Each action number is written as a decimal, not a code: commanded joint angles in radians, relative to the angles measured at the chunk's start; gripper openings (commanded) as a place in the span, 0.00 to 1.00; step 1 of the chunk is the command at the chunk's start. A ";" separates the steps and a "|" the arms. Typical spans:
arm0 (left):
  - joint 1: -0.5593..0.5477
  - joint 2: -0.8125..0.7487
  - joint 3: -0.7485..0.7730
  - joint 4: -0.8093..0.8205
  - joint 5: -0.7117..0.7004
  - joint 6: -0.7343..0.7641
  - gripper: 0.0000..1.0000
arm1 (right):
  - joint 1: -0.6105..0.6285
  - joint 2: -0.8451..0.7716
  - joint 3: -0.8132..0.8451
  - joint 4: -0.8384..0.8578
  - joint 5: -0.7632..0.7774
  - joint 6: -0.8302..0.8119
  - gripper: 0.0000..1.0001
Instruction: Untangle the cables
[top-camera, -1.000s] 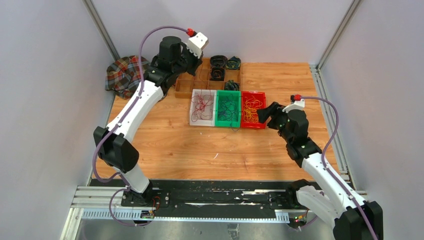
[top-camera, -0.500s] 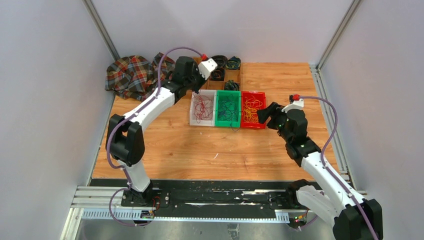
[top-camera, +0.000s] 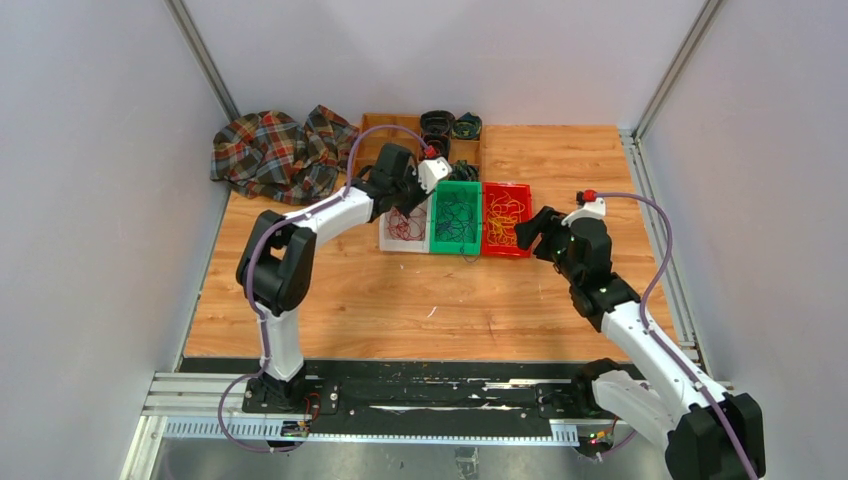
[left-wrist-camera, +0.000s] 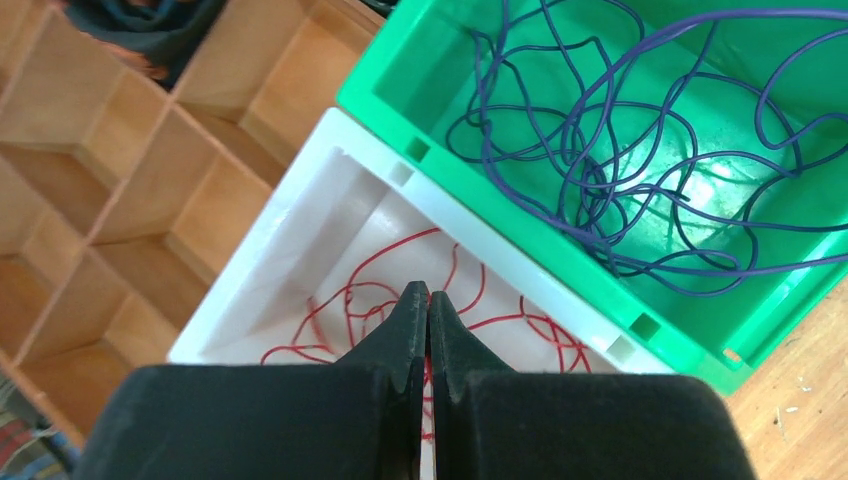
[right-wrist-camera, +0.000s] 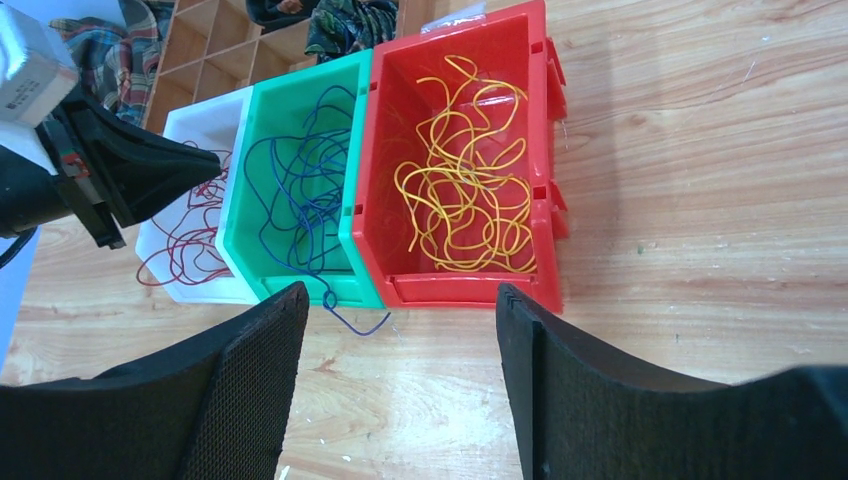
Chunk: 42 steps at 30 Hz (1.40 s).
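The cables lie sorted in three bins side by side. Red cables (right-wrist-camera: 185, 255) fill the white bin (top-camera: 388, 238), purple-blue cables (left-wrist-camera: 600, 150) the green bin (top-camera: 457, 243), and yellow cables (right-wrist-camera: 465, 190) the red bin (top-camera: 506, 248). One blue end (right-wrist-camera: 355, 322) hangs over the green bin's front onto the table. My left gripper (left-wrist-camera: 428, 292) is shut, its tips low over the red strands in the white bin; I see nothing clearly pinched. My right gripper (right-wrist-camera: 400, 290) is open and empty above the bare wood, at the red bin's right edge.
A wooden compartment organizer (top-camera: 390, 160) stands right behind the bins, with dark items (top-camera: 436, 125) in its back cells. A plaid cloth (top-camera: 275, 150) lies at the back left. Grey walls close in both sides.
My left arm swung from above the organizer, almost straight down, until its shut gripper reached the white bin. The right gripper barely moved.
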 joint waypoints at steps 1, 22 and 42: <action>-0.007 0.052 0.014 0.052 0.027 -0.038 0.00 | -0.014 0.015 0.032 -0.020 0.009 -0.020 0.68; 0.017 -0.181 0.368 -0.581 0.058 -0.045 0.98 | -0.014 0.019 0.167 -0.137 0.160 -0.200 0.84; 0.561 -0.744 -0.881 0.397 0.167 -0.265 0.98 | -0.299 0.212 -0.246 0.403 0.593 -0.333 0.86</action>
